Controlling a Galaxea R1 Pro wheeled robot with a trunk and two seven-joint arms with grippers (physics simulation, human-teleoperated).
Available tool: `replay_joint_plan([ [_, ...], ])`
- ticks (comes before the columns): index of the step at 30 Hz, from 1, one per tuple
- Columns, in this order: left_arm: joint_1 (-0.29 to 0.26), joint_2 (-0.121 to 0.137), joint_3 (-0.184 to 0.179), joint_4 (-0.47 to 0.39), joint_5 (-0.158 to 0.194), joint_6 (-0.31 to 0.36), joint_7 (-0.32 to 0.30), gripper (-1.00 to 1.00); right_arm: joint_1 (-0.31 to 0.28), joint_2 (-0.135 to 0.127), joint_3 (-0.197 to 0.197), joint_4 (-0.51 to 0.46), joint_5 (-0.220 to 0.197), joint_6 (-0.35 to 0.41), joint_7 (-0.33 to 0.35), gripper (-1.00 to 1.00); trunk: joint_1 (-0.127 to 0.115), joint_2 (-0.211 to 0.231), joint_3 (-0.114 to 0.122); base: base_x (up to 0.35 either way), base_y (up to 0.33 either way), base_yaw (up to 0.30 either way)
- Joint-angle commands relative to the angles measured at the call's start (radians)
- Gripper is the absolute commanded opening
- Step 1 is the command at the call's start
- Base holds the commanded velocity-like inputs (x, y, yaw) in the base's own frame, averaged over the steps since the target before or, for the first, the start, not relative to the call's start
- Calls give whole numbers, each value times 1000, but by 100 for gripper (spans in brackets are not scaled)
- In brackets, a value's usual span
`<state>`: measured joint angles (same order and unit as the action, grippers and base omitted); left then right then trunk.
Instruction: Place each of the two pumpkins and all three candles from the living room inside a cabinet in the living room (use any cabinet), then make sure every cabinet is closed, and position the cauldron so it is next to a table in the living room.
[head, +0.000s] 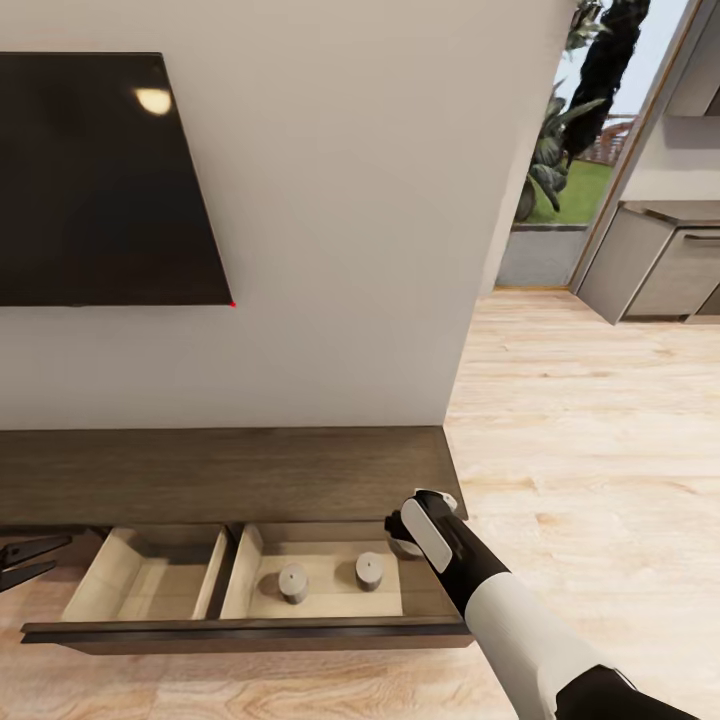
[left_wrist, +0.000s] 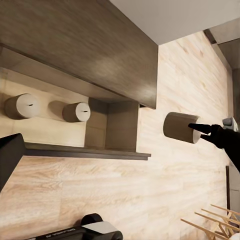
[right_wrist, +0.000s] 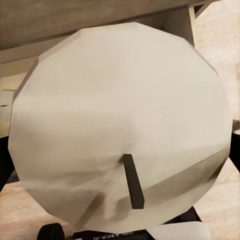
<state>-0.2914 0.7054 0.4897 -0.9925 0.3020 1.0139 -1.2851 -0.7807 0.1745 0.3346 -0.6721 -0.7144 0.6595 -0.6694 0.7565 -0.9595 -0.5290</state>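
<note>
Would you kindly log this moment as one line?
right hand: holding third candle | drawer: open, two candles inside | left hand: open

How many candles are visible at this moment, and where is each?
3. Two candles stand in the open drawer's right compartment, one left, one right. The third candle is held in the right gripper above the drawer's right end.

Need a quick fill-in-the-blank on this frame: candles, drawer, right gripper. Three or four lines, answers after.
1. The number of candles standing in the open drawer is ____.
2. The right gripper is shut on a third ____.
3. The drawer holding candles is pulled ____.
4. On the wall above the cabinet hangs a dark ____.

Missing words: two; candle; open; TV
</note>
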Motion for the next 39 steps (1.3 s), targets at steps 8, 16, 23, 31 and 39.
replay_joint_plan([
  [8, 0, -1, 0, 0, 0, 0, 1, 100, 0, 0, -3, 0, -2, 0, -2, -100, 31, -56, -25, 0, 0, 0],
  [16, 0, 0, 2, 0, 0, 0, 1, 100, 0, 0, -3, -1, -4, 1, -1, -100, 61, -112, -50, 0, 0, 0],
  [23, 0, 0, 3, 1, 0, 0, 2, 100, 0, 0, -4, 0, -4, 2, 25, -100, 88, -161, -72, 0, 0, 0],
  [31, 0, 0, 3, 2, 0, 0, 3, 100, 0, 0, -3, 108, -1, 33, 66, -100, 119, -217, -97, 0, 0, 0],
  [39, 0, 0, 0, 3, 0, 0, 4, 100, 1, 0, -4, 135, -1, 28, 64, -100, 150, -273, -122, 0, 0, 0],
])
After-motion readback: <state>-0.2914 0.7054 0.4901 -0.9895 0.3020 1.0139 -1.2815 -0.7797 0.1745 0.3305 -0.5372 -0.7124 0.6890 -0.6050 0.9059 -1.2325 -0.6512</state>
